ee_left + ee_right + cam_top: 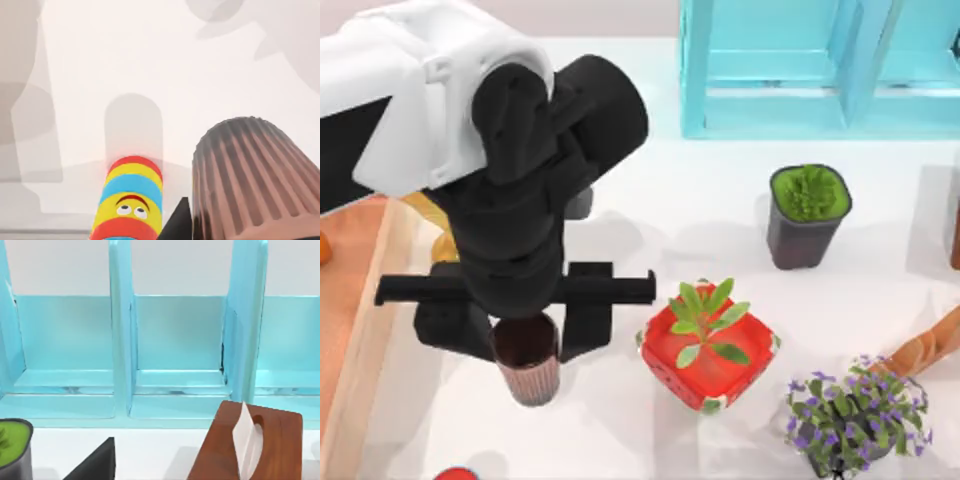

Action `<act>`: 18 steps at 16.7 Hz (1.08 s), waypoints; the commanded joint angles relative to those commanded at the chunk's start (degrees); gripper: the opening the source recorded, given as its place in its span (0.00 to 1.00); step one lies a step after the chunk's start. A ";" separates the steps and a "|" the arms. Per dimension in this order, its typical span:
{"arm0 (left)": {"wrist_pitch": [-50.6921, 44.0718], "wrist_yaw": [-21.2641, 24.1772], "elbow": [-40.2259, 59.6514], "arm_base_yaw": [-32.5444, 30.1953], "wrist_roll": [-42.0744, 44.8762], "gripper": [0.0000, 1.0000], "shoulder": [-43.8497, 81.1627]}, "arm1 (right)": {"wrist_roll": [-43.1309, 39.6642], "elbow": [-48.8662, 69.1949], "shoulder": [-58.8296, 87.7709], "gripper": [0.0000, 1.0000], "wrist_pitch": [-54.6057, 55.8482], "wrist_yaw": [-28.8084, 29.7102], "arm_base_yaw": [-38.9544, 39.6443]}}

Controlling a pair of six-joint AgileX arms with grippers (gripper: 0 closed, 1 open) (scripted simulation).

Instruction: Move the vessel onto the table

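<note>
The vessel (527, 368), small, dark reddish-brown with a paler ribbed end, hangs over the front left of the white table (620, 440). My left gripper (518, 352) is shut on it, one black finger against each side. In the left wrist view the vessel's ribbed wall (255, 175) looms close, held above the white tabletop (165, 75), with a dark fingertip (179, 222) beside it. Of my right gripper, a dark finger piece (95, 462) appears in the right wrist view, facing the teal shelf.
A red strawberry-like pot with a plant (708, 345) stands just right of the vessel. A dark pot of greenery (807, 215), purple flowers (855, 410), a teal shelf unit (820, 65), a gold trophy (432, 232), a wooden surface (350, 290), a striped toy (131, 200) and a wooden box (250, 445) are around.
</note>
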 joint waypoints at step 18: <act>14.09 -0.24 -11.72 -10.18 -10.65 0.00 1.00 | 0.00 0.00 0.00 1.00 0.00 0.00 0.00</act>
